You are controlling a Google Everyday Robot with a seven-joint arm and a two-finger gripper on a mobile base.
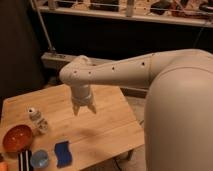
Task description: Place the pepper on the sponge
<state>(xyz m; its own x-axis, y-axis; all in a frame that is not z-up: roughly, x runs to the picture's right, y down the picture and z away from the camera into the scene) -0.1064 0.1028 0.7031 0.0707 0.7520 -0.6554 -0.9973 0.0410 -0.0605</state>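
The gripper (84, 109) hangs mid-frame over the wooden table (107, 125) — fingers spread wide, empty. The sponge (62, 154) lies at lower left.

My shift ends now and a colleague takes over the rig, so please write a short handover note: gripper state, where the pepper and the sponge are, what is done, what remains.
Gripper: open, empty, pointing down above the middle of the wooden table.
Sponge: lies flat near the table's front edge, right of the light-blue cup; nothing on it.
Pepper: not clearly seen; an orange bit at the lower left picture edge may be it.
Done: nothing; pepper not grasped.
Left: find and grasp the pepper, then set it on the sponge.
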